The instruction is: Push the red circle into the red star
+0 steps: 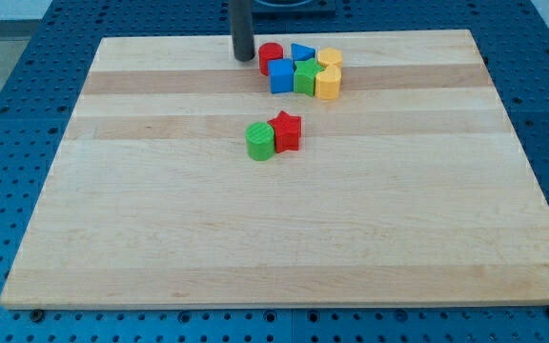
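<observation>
The red circle (271,56) stands near the view's top, at the left end of a tight cluster of blocks. The red star (286,130) sits near the board's middle, touching a green circle (260,141) on its left. My tip (244,57) rests on the board just left of the red circle, a small gap between them. The red star lies well below the red circle in the view.
Clustered with the red circle are a blue cube (281,76), a blue triangle (301,52), a green star (305,77), a yellow hexagon (330,59) and a yellow block (327,84). The wooden board (160,219) lies on a blue perforated table.
</observation>
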You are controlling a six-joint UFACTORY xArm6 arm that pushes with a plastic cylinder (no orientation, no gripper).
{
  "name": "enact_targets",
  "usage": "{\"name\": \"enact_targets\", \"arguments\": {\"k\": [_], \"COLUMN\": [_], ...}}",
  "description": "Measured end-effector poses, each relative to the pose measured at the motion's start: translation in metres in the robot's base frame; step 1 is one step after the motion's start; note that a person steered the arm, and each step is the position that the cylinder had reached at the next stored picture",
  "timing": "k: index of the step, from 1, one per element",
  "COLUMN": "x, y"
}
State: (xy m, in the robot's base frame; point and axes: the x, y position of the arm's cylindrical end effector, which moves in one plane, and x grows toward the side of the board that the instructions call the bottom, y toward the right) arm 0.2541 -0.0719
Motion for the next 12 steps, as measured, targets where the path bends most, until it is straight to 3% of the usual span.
{"name": "enact_targets", "arguments": {"k": [1, 3, 4, 5, 6, 10, 11, 12], "x": [0.007, -0.06, -0.004, -0.004, 0.0, 0.103, 0.115, 0.085], "y": [0.001, 0.02, 0.05, 0.05, 0.04, -0.047, -0.053, -0.05]}}
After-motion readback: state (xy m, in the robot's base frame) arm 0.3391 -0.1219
